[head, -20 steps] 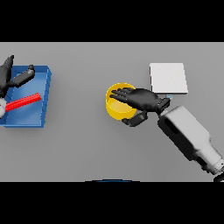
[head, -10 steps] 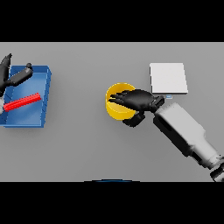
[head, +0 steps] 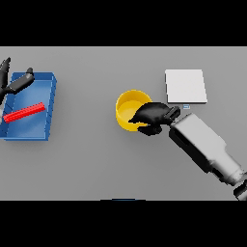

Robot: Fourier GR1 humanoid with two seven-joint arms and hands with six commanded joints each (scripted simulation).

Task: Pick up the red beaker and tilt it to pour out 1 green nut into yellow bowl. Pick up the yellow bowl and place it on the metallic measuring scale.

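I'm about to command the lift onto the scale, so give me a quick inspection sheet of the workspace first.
Surface: grey table, flat.
Job's things: yellow bowl at centre; contents cannot be told. Metallic measuring scale to its right, apart from it, nothing on it.
Clutter: blue tray at left holding the job's red beaker.
Hands: right hand with fingers curled over the bowl's right rim. Left hand at the tray's far left corner, fingers straight, holding nothing.
Cables: nothing seen.
Surroundings: nothing seen.
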